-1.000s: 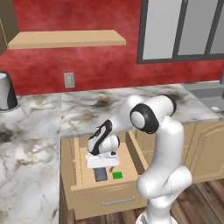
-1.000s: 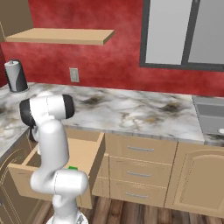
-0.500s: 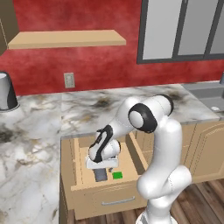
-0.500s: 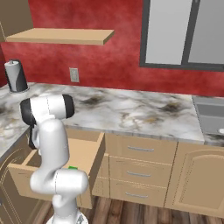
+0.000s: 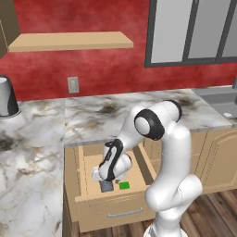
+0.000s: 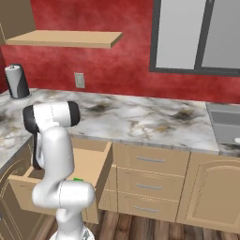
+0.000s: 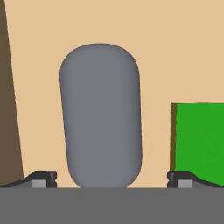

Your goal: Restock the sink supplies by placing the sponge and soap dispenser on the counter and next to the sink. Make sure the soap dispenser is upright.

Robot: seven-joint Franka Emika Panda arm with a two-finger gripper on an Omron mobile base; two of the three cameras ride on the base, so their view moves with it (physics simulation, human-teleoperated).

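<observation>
In the left base view, the arm is reaching lower into the open drawer (image 5: 83, 180) than it was a second ago; the gripper (image 5: 107, 184) is now sitting right over the soap dispenser (image 5: 107, 186), a small dark grey shape on the drawer floor. The sponge (image 5: 123, 185) is lying just beside it, toward the sink side, bright green against the light wood. The counter (image 5: 41, 134) is running white-grey and veined around the drawer, and the sink (image 5: 222, 99) is showing at the far right edge, well apart from both supplies. A silver-grey canister (image 5: 6, 97) is standing at the far left of the counter, under a wooden wall shelf (image 5: 69, 41) on the red wall.

In the right base view, the arm's wrist is sitting lower in the drawer than a second ago; the arm is blocking most of the drawer (image 6: 93, 164), and a sliver of the sponge (image 6: 78, 179) is peeking out beside it. The sink (image 6: 225, 124) is lying at the right, the canister (image 6: 17, 82) at the left.

In the hand view, the soap dispenser (image 7: 100, 116) is lying on its side between the two fingertips (image 7: 43, 178), which are spread wide and touching nothing. The sponge (image 7: 199, 140) is lying just beyond the other fingertip.
</observation>
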